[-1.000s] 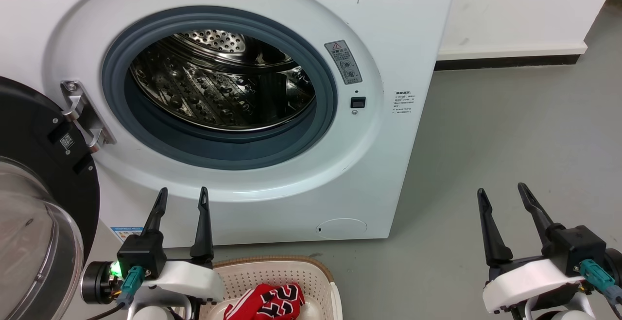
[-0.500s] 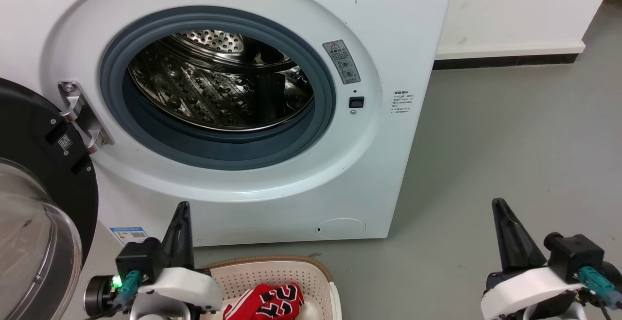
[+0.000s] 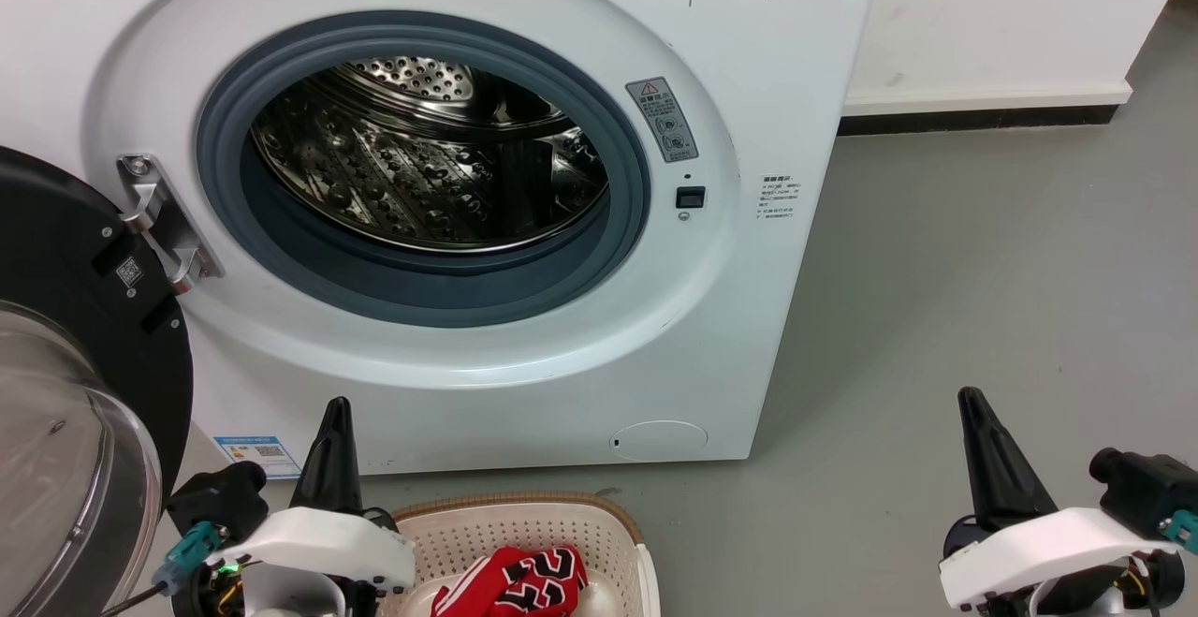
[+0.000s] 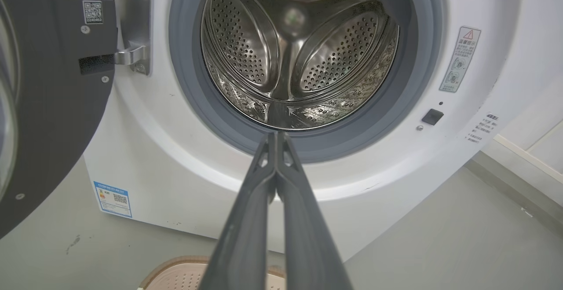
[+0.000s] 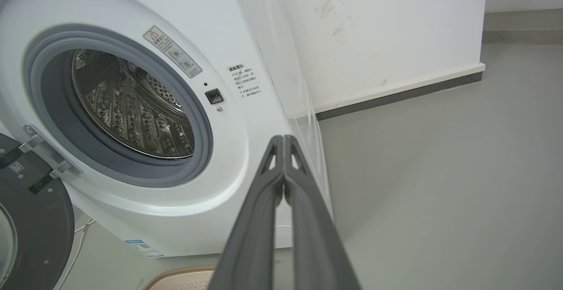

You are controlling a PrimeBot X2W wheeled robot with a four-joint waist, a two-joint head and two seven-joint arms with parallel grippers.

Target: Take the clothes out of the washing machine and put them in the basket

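Clothes [image 3: 519, 584]: we see a red jersey with black white-edged numerals, bunched inside the basket [image 3: 524, 510] at the bottom edge of our head view. The basket sits on the grey floor [image 3: 983, 252] just in front of the washing machine [image 3: 749, 336], near its lower front panel.

The machine door [image 3: 65, 317] is swung open to our left on its metal hinge [image 3: 159, 224]. Through the grey seal [image 3: 618, 224] we see bare perforated steel in the drum [image 3: 421, 177].

Our left gripper [image 3: 335, 411] hovers just left of the basket, low in front of the machine. Its fingers are clenched tip to tip. In the left wrist view they point at the lower edge of the porthole.

Our right gripper [image 3: 973, 406] is well apart on the right, above the floor, fingers likewise pressed flat together. Its wrist view looks past the machine's right front corner toward the white wall [image 5: 396, 26].

Neither gripper touches clothes, basket or machine.
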